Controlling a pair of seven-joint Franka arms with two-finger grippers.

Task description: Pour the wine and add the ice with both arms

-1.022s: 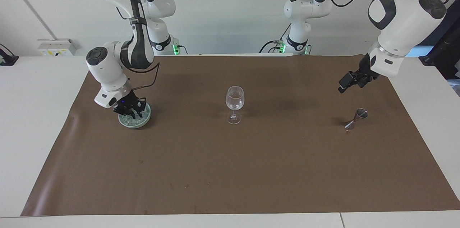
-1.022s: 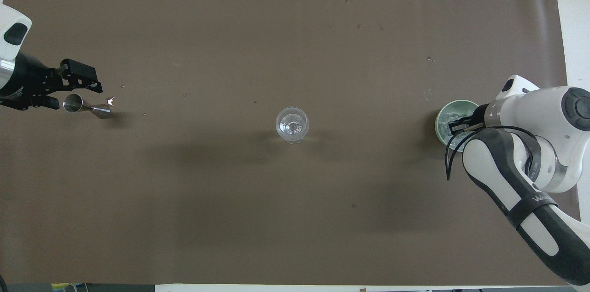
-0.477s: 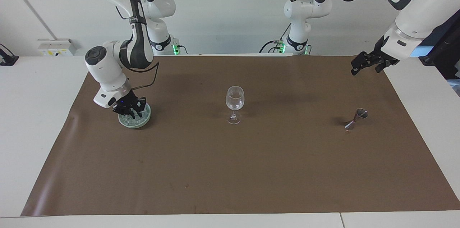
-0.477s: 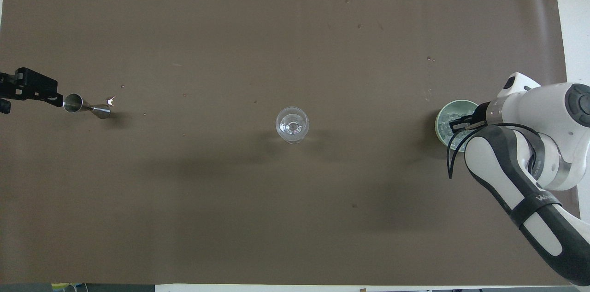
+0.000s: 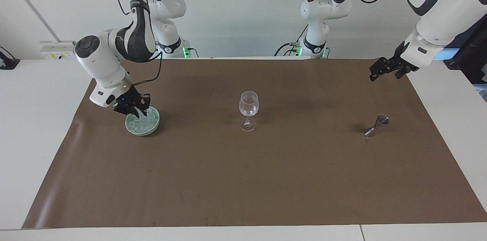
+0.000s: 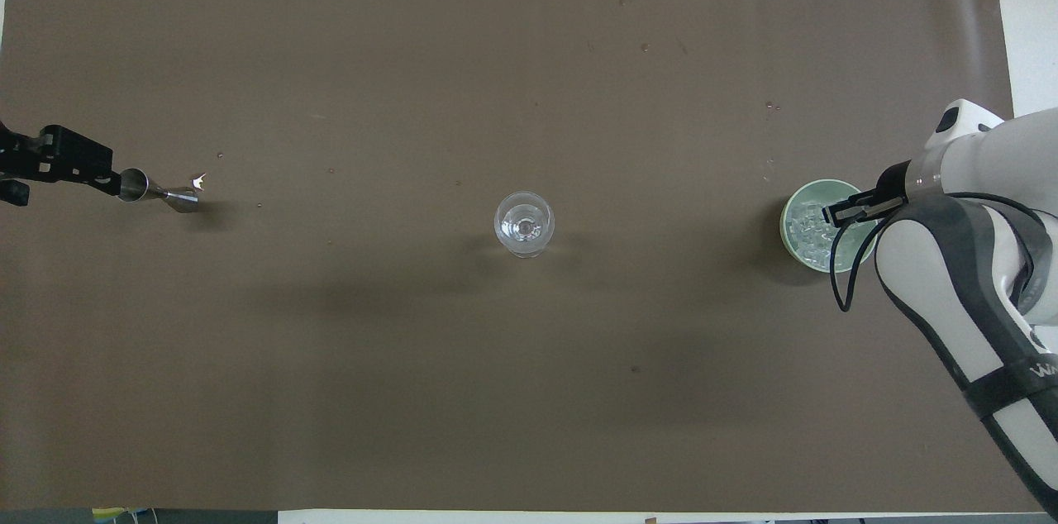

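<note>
Right tool (image 5: pixel 131 108): hangs just above the bowl's (image 5: pixel 141 131) rim, on the side toward the right arm's end of the bench (image 5: pixel 23 127). Cannot tell how far open, nor whether a cube is carried.
Ice (image 5: pixel 144 122): heap of clear cubes in the pale green bowl, on the brown sheet (image 5: pixel 243 180).
Wine glass (image 5: pixel 248 106): upright at mid-bench, well apart from bowl and jigger. No liquid or cube made out inside.
Jigger (image 5: pixel 376 126): upright on the sheet, toward the left arm's end. Untouched by either tool.
Left tool (image 5: pixel 384 70): up in the air over the sheet's corner by the left arm's base. Spread apart, holding nothing. Waiting.
Step in hand: judged to be the ice pick-up; pouring looks finished.
Next move: if a cube is held, carry across to above the glass mouth, centre, then release low. Otherwise dip again into the heap.
Caution: thin stem, tips easily on contact.
</note>
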